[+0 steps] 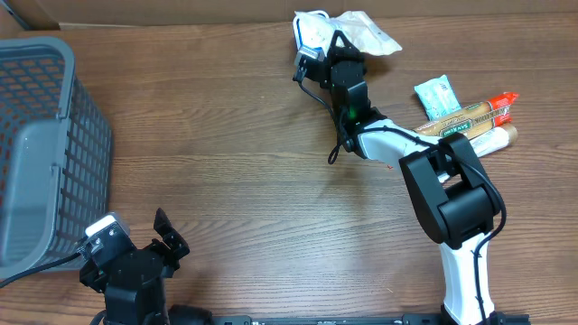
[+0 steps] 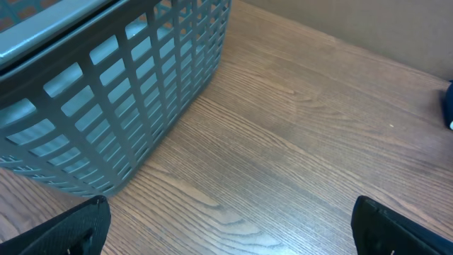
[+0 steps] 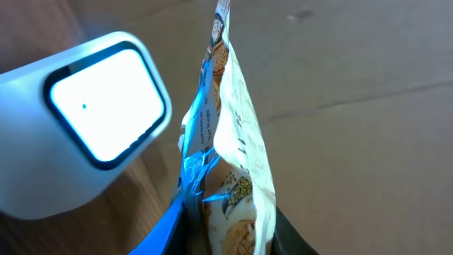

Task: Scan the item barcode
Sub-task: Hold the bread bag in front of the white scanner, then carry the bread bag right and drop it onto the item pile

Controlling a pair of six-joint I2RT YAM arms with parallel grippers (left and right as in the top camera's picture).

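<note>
Reassuringly, the right gripper (image 3: 226, 239) holds the packet (image 3: 237, 134) around its middle, so it is unlikely to slip or twist away from the scanner (image 3: 99, 127).

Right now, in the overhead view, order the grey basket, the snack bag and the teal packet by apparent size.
Largest: grey basket, though cropped by the frame.
Middle: snack bag, partly hidden by the right gripper and possibly lifted nearer the camera.
Smallest: teal packet, clearly.
</note>
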